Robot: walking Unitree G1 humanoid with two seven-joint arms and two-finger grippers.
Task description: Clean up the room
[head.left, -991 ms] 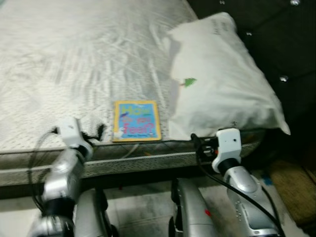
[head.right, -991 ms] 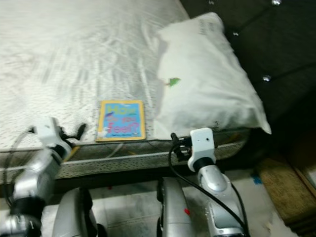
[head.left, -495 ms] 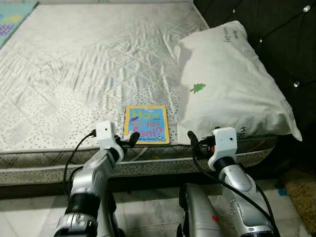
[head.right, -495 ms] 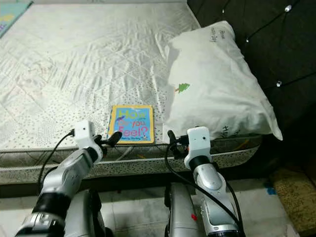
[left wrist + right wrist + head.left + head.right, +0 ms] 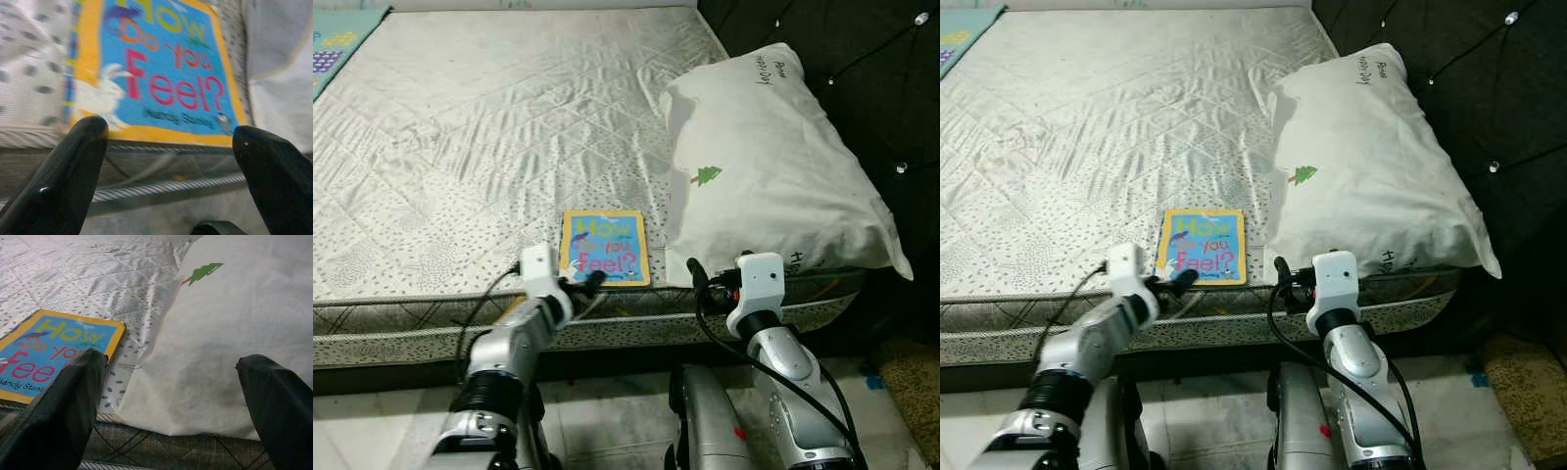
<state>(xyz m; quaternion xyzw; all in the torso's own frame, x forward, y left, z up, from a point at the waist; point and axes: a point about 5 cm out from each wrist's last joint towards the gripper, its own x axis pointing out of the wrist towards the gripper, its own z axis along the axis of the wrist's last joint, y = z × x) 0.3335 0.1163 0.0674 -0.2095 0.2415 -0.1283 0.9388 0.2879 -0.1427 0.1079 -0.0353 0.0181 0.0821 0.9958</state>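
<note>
- A bare quilted mattress (image 5: 489, 127) takes up most of the scene, with a strip of coloured mat (image 5: 337, 44) at its far left corner.
- The left pincer (image 5: 590, 282) reaches up to the mattress's near edge, its two black fingers (image 5: 73, 171) spread wide and holding nothing; the tips sit just short of the book's near edge.
- The book (image 5: 604, 247), yellow-bordered and blue with "How Do You Feel?" on the cover, lies flat on the mattress close to the near edge, between the two pincers and just beside the pillow.
- The right pincer (image 5: 695, 277) hovers at the mattress edge in front of the pillow's near corner, fingers (image 5: 63, 406) also spread apart and empty.
- The white pillow (image 5: 773, 176), marked with a small green tree, lies along the right side of the mattress against a dark tufted headboard (image 5: 862, 69).
- A brown rug (image 5: 909, 377) shows on the floor at far right.
</note>
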